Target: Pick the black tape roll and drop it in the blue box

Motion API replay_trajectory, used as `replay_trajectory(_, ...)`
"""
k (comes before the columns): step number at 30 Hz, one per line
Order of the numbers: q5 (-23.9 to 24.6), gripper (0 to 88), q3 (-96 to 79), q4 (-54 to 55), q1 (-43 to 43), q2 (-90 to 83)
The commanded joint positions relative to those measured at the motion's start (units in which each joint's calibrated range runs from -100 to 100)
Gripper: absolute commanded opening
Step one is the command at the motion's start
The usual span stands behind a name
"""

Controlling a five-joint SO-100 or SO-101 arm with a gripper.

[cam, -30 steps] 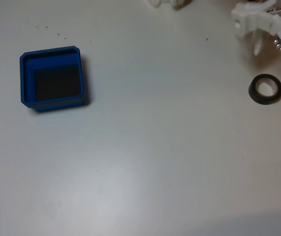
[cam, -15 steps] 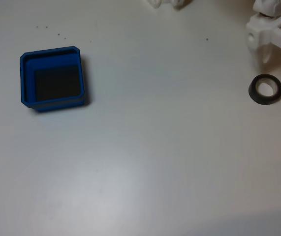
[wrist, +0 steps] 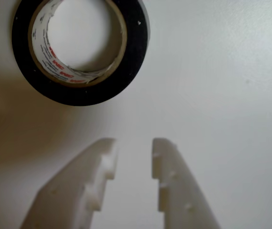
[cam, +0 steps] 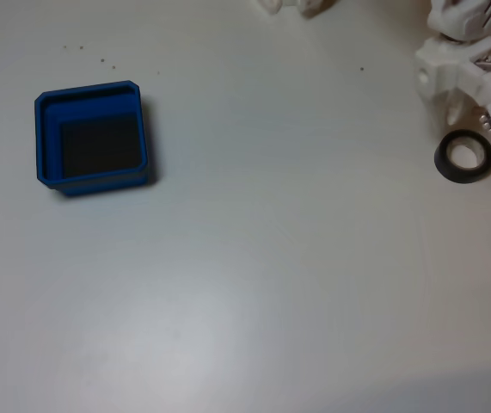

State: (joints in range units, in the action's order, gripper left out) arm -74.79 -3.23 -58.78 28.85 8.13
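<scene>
The jaws (wrist: pixel 133 145) are standing apart in the wrist view, two white toothed fingers with a moderate gap of bare worktop (wrist: pixel 231 86) between them and nothing gripped, so they are open moderately, and to my eye widely enough to take the ring's wall as they are. They are pointing toward the black tape roll (wrist: pixel 81 90), which is lying flat just ahead of the tips and off to the left in that view, not touching them; lying on its side like that, it is offering its open centre upward, which I judge suits one finger going inside and one outside. Around the pale inner core there is small red printing (a maker's mark, I would guess), but it is too curved and blurred for me to read. In the fixed view the white gripper (cam: pixel 462 105) is hanging at the right edge just above the black tape roll (cam: pixel 463 157), while the blue box (cam: pixel 90 136) is sitting well apart at the left, its dark floor showing nothing inside, ready to receive the drop.
</scene>
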Motion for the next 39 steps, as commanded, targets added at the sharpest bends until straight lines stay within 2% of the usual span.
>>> replay_trajectory(1,0.2,0.9,3.9,0.0,-0.6,0.5)
replay_trajectory(10,0.1,0.9,9.8,0.5,-0.6,9.3)
replay_trajectory(24,0.1,2.2,13.0,0.5,-0.7,10.0)
replay_trajectory(33,0.1,14.4,14.1,0.5,-0.9,11.7)
replay_trajectory(39,0.1,16.4,17.1,0.5,-1.8,16.2)
